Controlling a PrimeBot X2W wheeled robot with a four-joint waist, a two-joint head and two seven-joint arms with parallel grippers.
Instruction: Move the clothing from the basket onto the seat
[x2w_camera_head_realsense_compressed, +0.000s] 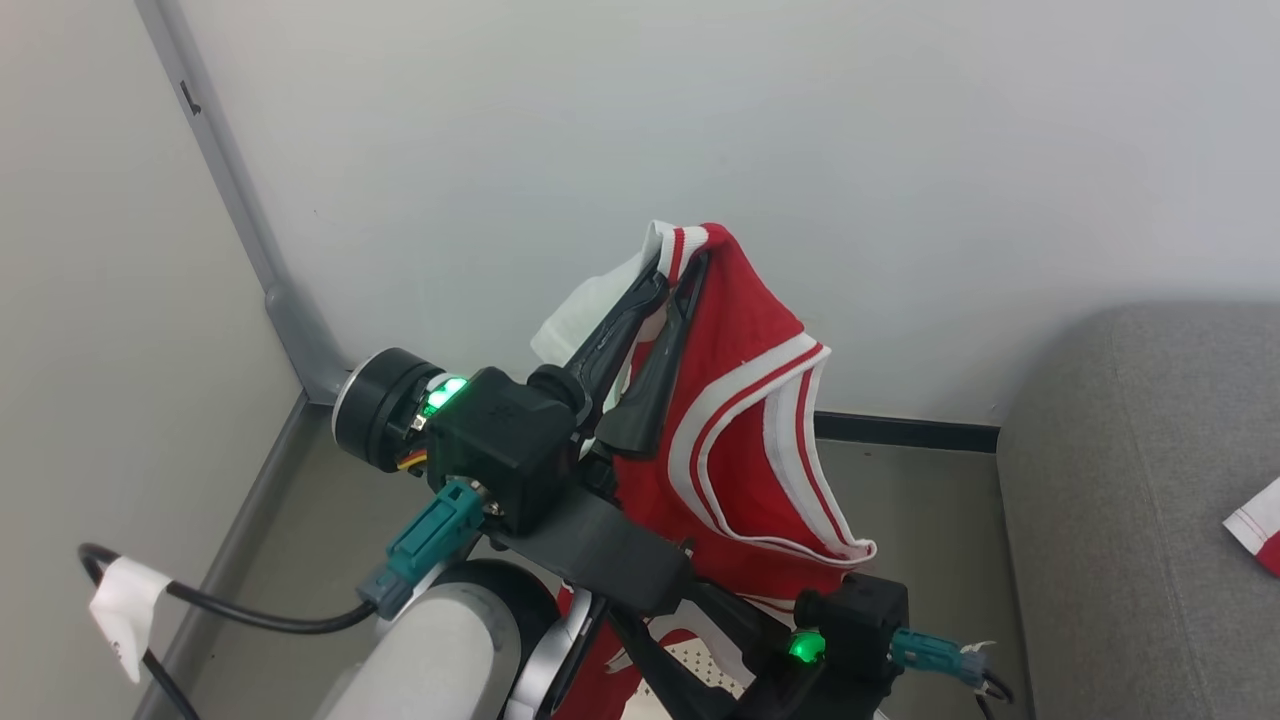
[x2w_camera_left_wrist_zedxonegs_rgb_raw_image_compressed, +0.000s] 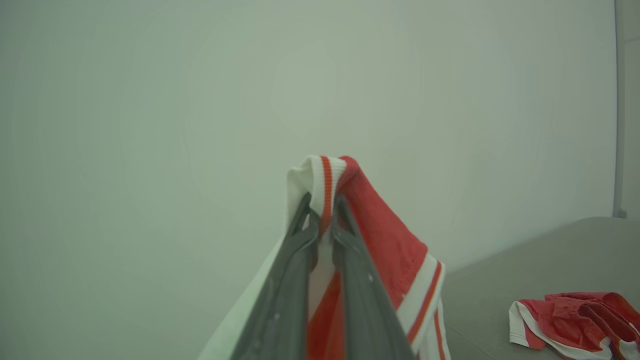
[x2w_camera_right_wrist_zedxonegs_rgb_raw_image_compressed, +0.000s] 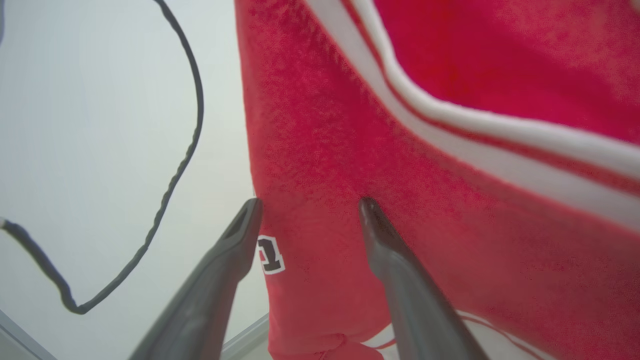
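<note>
Left gripper (x2w_camera_head_realsense_compressed: 678, 268) is up high in front of the wall (x2w_camera_head_realsense_compressed: 700, 100), fingers pinched tight together on the jersey (x2w_camera_head_realsense_compressed: 745, 400). It has the white-and-red striped trim right at the fingertips! The wrist view shows it clearly: the gripper (x2w_camera_left_wrist_zedxonegs_rgb_raw_image_compressed: 322, 212) is clamped on that trim, and the jersey (x2w_camera_left_wrist_zedxonegs_rgb_raw_image_compressed: 387, 240) drapes over the tips and falls away down the right side of the fingers, white lining showing on the left.

In the head view the red cloth hangs below the gripper, striped armhole looping down towards the bottom of the frame. It hangs clear of the sofa (x2w_camera_head_realsense_compressed: 1130, 480), which sits off to the right.

Right gripper (x2w_camera_right_wrist_zedxonegs_rgb_raw_image_compressed: 311, 206) is spread wide, gripping nothing. The hanging jersey (x2w_camera_right_wrist_zedxonegs_rgb_raw_image_compressed: 325, 150) is right in front of it: one fingertip at the cloth's edge, the other against the red fabric, a small dark number between them. A dark cable (x2w_camera_right_wrist_zedxonegs_rgb_raw_image_compressed: 192, 100) loops behind.

A second piece (x2w_camera_head_realsense_compressed: 1258, 535) lies on the sofa at the far right, crumpled on the grey seat (x2w_camera_left_wrist_zedxonegs_rgb_raw_image_compressed: 575, 320).
</note>
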